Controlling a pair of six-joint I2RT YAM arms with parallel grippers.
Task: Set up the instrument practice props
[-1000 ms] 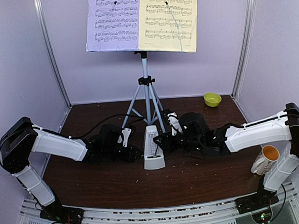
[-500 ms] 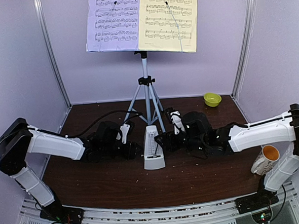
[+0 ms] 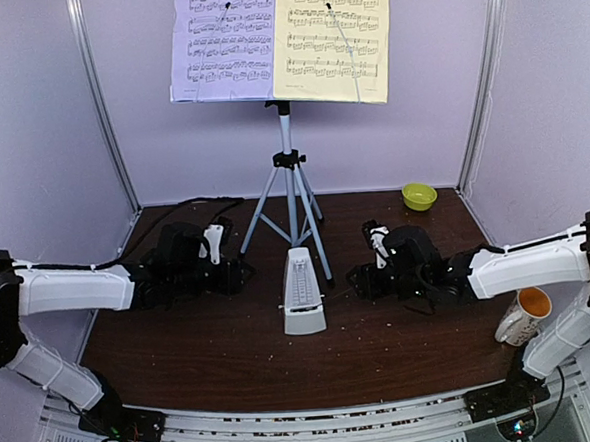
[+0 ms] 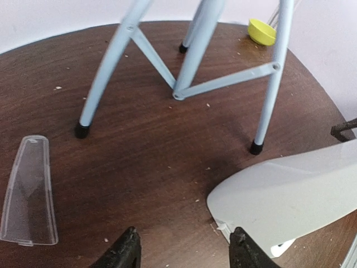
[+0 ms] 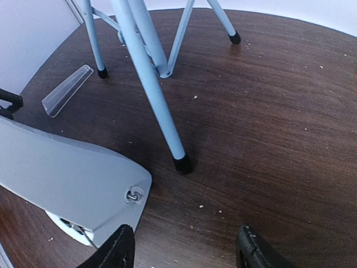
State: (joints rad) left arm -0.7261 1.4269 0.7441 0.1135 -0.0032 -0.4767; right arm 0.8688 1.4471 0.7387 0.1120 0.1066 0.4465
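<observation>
The music stand holds a lilac page [image 3: 223, 40] and a pale yellow page [image 3: 332, 38] high at the back, on a silver tripod [image 3: 289, 181]. The light grey pyramid metronome [image 3: 302, 293] stands upright on the table in front of the tripod. My left gripper [image 3: 244, 274] is open and empty a short way left of it. My right gripper [image 3: 351, 276] is open and empty to its right. The left wrist view has the metronome [image 4: 284, 195] off to the right of my left gripper [image 4: 184, 252]. In the right wrist view the metronome [image 5: 61, 167] lies left of my right gripper [image 5: 184, 249].
A clear plastic cover [image 4: 28, 192] lies flat on the table left of the tripod legs [image 4: 106, 72]. A small green bowl [image 3: 419, 195] sits at the back right. A mug with an orange inside [image 3: 524, 314] stands by the right arm's base. Crumbs dot the dark wood.
Both grippers have drawn back sideways from the metronome, left one to the left, right one to the right. Their jaws stand wider than before. The metronome stays upright in place.
</observation>
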